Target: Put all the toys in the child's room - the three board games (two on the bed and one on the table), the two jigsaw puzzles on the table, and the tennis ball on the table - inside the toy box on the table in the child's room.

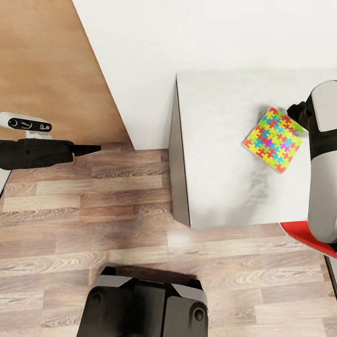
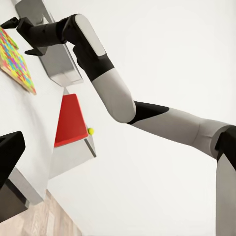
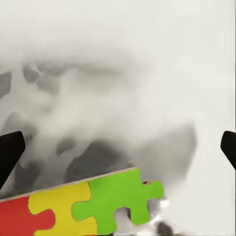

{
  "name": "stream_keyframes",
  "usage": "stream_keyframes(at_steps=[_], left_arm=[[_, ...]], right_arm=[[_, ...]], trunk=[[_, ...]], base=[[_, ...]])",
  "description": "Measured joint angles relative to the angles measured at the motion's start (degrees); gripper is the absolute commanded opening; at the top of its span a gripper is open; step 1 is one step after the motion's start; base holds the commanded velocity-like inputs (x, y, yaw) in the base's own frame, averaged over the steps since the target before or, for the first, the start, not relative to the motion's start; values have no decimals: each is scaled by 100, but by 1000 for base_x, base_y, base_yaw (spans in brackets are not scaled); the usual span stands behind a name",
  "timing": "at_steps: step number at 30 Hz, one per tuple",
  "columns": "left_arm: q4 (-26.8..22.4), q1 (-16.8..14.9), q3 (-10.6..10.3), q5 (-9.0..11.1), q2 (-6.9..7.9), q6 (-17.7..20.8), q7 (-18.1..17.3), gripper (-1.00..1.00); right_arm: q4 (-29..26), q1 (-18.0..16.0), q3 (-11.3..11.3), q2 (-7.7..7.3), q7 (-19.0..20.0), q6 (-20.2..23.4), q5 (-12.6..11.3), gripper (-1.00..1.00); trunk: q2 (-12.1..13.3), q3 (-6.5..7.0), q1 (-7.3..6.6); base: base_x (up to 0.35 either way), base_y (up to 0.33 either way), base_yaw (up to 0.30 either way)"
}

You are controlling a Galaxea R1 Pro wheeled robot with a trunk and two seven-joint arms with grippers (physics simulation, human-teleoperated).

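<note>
one jigsaw puzzle (image 1: 273,139) on table (image 1: 213,159)

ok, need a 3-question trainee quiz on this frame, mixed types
1. True or false: the jigsaw puzzle lies flat on the table.
2. Which gripper is nearest the puzzle? A) left B) right
3. Fill in: in the left wrist view, the tennis ball sits next to a ___ flat object.

Key:
1. False: one edge is lifted off the white top, as the right wrist view shows.
2. B: the right gripper is at the puzzle's edge; the left gripper hangs over the floor.
3. Red.
</note>
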Motion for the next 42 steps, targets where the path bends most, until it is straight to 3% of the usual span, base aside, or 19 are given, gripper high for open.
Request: stream_keyframes(at_steps=[42], left_arm=[[-2, 0, -9, 0, -14, 0, 7, 100]], right_arm=[[0, -8, -8, 6, 3, 8, -1, 100]], trunk=[[0, 0, 0]], base=[[-96, 43, 0]])
